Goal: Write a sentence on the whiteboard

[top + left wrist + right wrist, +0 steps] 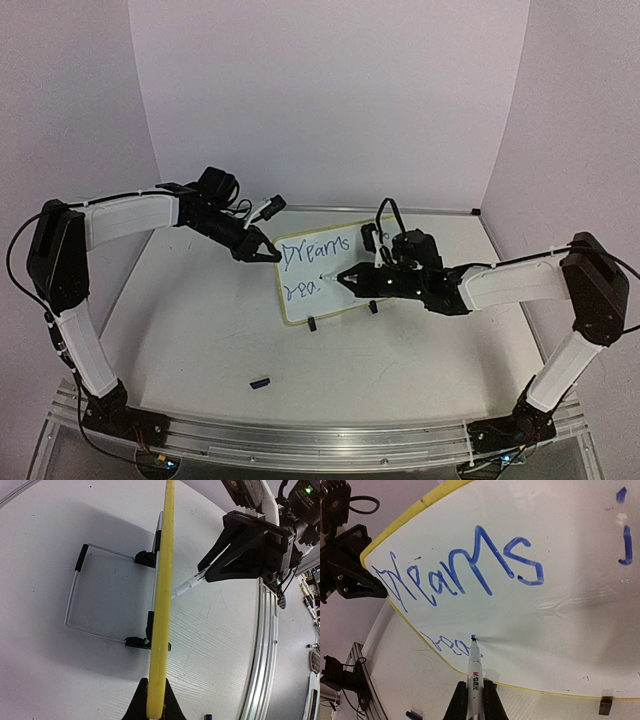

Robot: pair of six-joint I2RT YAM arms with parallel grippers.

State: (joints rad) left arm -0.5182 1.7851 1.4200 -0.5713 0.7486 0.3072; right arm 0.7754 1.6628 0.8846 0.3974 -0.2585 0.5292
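Your left claw (266, 250) is clamped tight on the left edge of the whiteboard (320, 303), its fingers pinching the pale-yellow frame. The board stands near the middle of the white counter (200, 330), propped on two small black clip feet (313, 323) and leaning back slightly. From the left wrist you see it edge-on as a narrow yellow strip, with a wire stand (75, 595) lying flat on the counter behind it.

Your right claw (350, 278) is closed around a marker (474, 672), gripping the white barrel between both fingers. The marker points at the board's face, and its blue tip rests against the white surface in the lower left part.

The sentence (465, 570) is unfinished. In blue script, "Dreams" fills the upper line, and the dotted blue stroke of an "i" stands apart near the board's right edge. Below it, the lower line reads only "rea", with the marker tip just to the right of the last letter. From the top camera, your right arm covers part of the board's right half.

A small dark blue piece (261, 381) lies on the counter in front of the board, well apart from it and nearer the arm bases.
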